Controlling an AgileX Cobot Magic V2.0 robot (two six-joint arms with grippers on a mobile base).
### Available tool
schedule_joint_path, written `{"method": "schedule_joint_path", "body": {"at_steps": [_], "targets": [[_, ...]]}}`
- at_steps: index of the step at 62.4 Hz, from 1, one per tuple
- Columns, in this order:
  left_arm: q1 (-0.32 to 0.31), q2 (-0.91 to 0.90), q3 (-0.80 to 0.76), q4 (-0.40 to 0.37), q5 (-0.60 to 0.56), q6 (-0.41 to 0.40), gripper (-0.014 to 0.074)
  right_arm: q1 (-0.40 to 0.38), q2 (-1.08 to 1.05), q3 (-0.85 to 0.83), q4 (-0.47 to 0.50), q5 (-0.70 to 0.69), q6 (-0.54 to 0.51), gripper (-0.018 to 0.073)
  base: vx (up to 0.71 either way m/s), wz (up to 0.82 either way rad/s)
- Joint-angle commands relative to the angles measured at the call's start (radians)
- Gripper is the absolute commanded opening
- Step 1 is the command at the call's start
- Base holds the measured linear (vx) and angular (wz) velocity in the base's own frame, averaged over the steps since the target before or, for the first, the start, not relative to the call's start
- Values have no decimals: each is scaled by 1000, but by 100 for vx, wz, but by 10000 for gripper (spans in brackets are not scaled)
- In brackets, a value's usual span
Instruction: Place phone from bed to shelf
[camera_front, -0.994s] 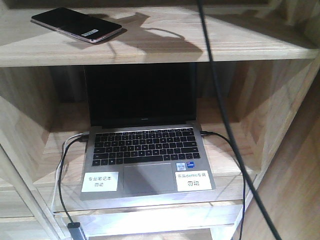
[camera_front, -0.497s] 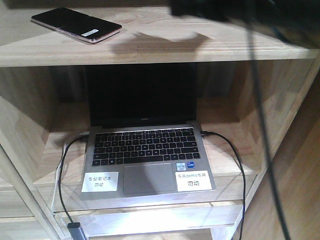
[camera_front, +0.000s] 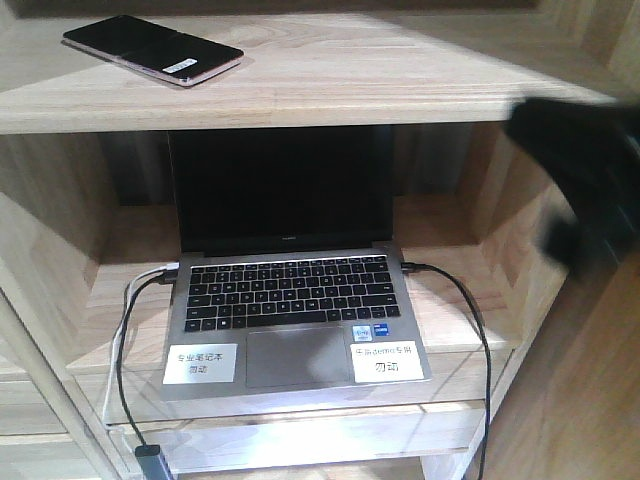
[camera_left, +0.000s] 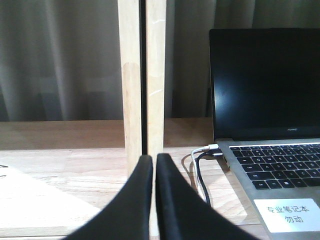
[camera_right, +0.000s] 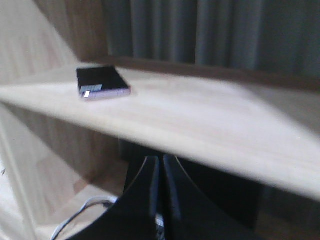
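Note:
The phone (camera_front: 153, 48), a glossy black slab with a pinkish rim and a white sticker, lies flat on the top board of the pale wooden shelf (camera_front: 330, 95). In the right wrist view the phone (camera_right: 101, 82) rests at the board's far left. My right gripper (camera_right: 160, 160) is shut and empty, below and in front of that board's edge, well right of the phone. A dark blur at the front view's right edge is the right arm (camera_front: 580, 190). My left gripper (camera_left: 154, 159) is shut on nothing, in front of a shelf upright (camera_left: 142, 75). The bed is out of view.
A grey laptop (camera_front: 290, 300) stands open in the compartment under the phone, with cables (camera_front: 125, 330) plugged into both sides and two white labels on its palm rest. The laptop (camera_left: 270, 110) is just right of my left gripper. Curtains hang behind the shelf.
The right arm has pulled back from above the top board and dropped to the right edge of the front view. The phone stays still on the shelf.

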Motion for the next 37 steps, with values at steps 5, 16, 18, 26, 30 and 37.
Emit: {"method": "schedule_joint_path", "body": {"at_steps": [5, 16, 18, 26, 30, 37], "targets": [[-4, -13, -21, -9, -72, -6, 1, -2, -154, 109, 42, -68, -5, -6, 0, 0], [-4, -13, -21, -9, -72, -6, 1, -2, -310, 237, 55, -68, -5, -6, 0, 0], [-4, -13, -21, -9, -72, -6, 1, -2, -336, 259, 55, -68, -5, -6, 0, 0], [-4, -13, -21, -9, -72, -6, 1, -2, -418, 331, 54, -68, -5, -6, 0, 0], [-4, -13, -21, -9, -72, -6, 1, -2, -443, 360, 54, -68, -5, -6, 0, 0], [-4, -13, -21, -9, -72, -6, 1, -2, -465, 384, 54, -70, -9, -6, 0, 0]]}}
